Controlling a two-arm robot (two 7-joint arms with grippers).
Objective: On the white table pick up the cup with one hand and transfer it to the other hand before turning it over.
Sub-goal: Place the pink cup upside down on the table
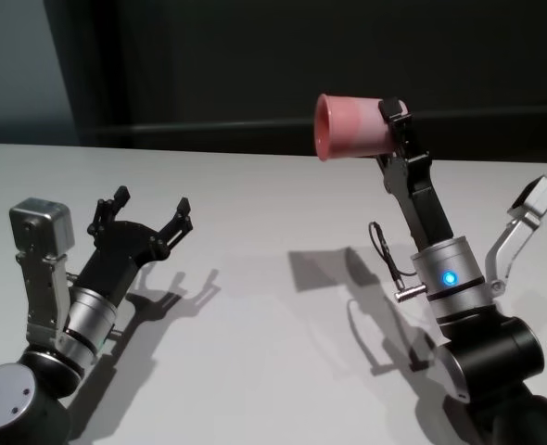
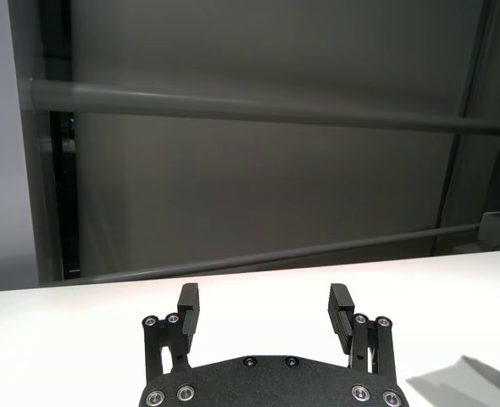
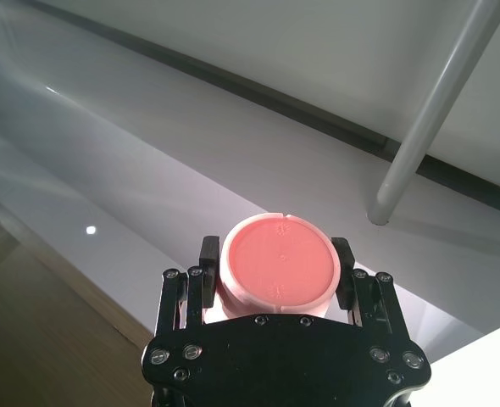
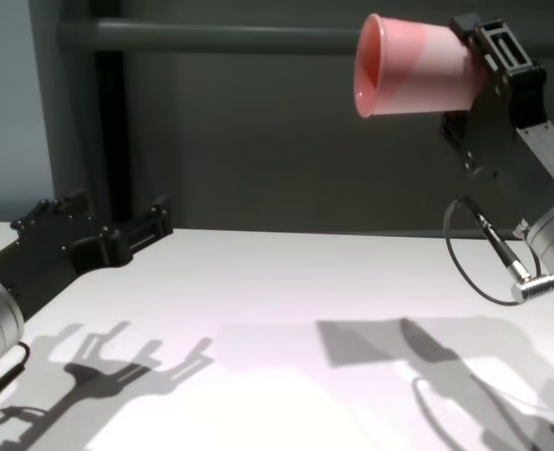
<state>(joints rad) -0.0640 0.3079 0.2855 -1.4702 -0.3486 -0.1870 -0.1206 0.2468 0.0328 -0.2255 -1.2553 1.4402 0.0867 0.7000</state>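
Holding the plain pink plastic tumbler [image 1: 352,127] high above the right side of the wide matte white table [image 1: 273,213], the black right gripper [image 1: 396,125] with the blue-lit silver wrist had its fingers clamped on the cup near its base; the cup lay on its side, its open mouth facing left toward the other arm, its flat bottom turned back toward the wrist; the black left gripper [image 1: 150,211], on the green-lit arm, sat low over the left part of the table with its fingers spread wide and nothing between them, well apart from the cup. The handover looked done, so the step in hand was judged to be the turning over; doing it well would call for a slow, even roll of the right wrist, the pinch kept firm because the smooth tapered wall could slide out toward the mouth; the left arm was best kept clear and low.
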